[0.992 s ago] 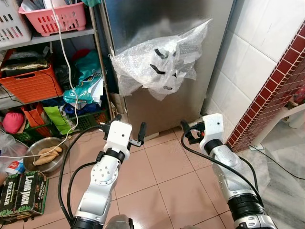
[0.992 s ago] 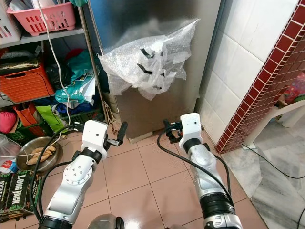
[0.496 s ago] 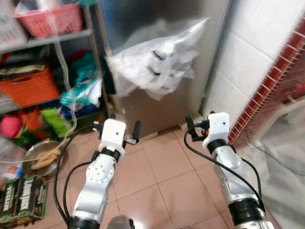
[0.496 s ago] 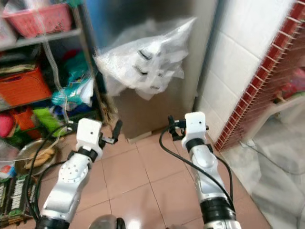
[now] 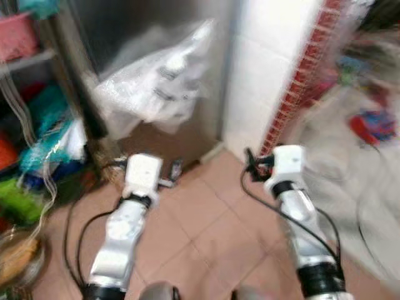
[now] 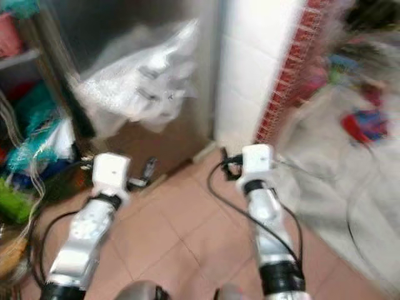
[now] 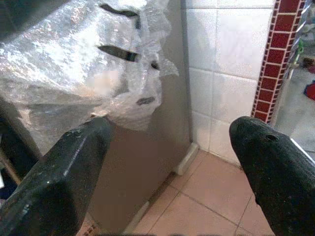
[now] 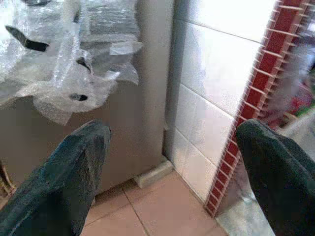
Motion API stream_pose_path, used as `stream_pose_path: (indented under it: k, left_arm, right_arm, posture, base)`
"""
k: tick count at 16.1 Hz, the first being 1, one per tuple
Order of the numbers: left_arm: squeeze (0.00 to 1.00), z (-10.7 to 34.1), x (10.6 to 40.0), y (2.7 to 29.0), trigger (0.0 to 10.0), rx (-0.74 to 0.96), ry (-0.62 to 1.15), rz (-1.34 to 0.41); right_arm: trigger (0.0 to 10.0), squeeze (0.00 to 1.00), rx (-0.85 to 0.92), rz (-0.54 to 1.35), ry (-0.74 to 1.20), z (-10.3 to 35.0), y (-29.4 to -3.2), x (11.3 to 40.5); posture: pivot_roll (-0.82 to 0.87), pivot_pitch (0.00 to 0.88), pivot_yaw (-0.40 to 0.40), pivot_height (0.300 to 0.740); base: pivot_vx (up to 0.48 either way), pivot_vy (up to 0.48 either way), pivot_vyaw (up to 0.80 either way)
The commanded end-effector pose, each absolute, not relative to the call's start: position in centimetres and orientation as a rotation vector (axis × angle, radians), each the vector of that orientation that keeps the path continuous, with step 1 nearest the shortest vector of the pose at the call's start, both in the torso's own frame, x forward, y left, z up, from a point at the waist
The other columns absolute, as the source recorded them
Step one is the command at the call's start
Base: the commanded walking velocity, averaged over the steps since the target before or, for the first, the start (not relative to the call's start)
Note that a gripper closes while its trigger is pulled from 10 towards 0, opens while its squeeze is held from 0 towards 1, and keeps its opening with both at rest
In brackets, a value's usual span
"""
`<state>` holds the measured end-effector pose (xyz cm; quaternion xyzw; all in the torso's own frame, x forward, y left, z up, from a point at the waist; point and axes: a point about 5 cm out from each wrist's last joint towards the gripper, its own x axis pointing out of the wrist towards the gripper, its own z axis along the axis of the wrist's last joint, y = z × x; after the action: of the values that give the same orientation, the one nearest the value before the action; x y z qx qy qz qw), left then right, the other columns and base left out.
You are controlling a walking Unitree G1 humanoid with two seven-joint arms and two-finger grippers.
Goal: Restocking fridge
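Both hands, left hand (image 7: 167, 162) and right hand (image 8: 172, 167), reach forward spread apart toward the bubble-wrapped fridge (image 7: 162, 113).

The tiled floor (image 5: 206, 219) carries the steel fridge (image 7: 162, 128), standing just beside the white-tiled wall (image 8: 216, 98).

Head views blurred. Both silver arms extended forward and low, elbows bent, wrists level with each other. Left gripper (image 7: 167, 162): fingers (image 7: 59, 182) spread wide, nothing between them. Right gripper (image 8: 172, 162): fingers (image 8: 74, 172) likewise spread wide, empty. Left arm on the left, right arm on the right, well apart.
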<state>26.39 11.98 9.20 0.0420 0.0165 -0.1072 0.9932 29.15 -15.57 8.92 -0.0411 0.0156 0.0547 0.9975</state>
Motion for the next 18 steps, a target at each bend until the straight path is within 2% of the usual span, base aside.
stream_pose_path:
  k: [1,6,18]
  left_arm:
    - [0.00,9.14,26.40,11.28,10.0,0.065,0.040,-0.246]
    - [0.00,9.22,26.68,10.89,10.0,0.057,0.031,-0.276]
    - [0.00,9.11,26.59,10.53,10.0,0.046,0.033,-0.299]
  right_arm:
    - [10.0,0.00,-0.100,0.080,0.029,8.91,-16.43,29.20]
    - [10.0,0.00,-0.103,0.075,0.000,9.79,-16.13,30.18]
    - [10.0,0.00,-0.108,0.060,-0.005,9.39,-16.16,29.77]
  posture:
    - [0.01,0.008,0.044,0.740]
    - [0.01,0.000,0.049,0.740]
    - [0.02,0.000,0.050,0.740]
  base:
    - [0.000,0.368,-0.80]
    - [0.055,0.289,-0.80]
    - [0.303,0.000,-0.80]
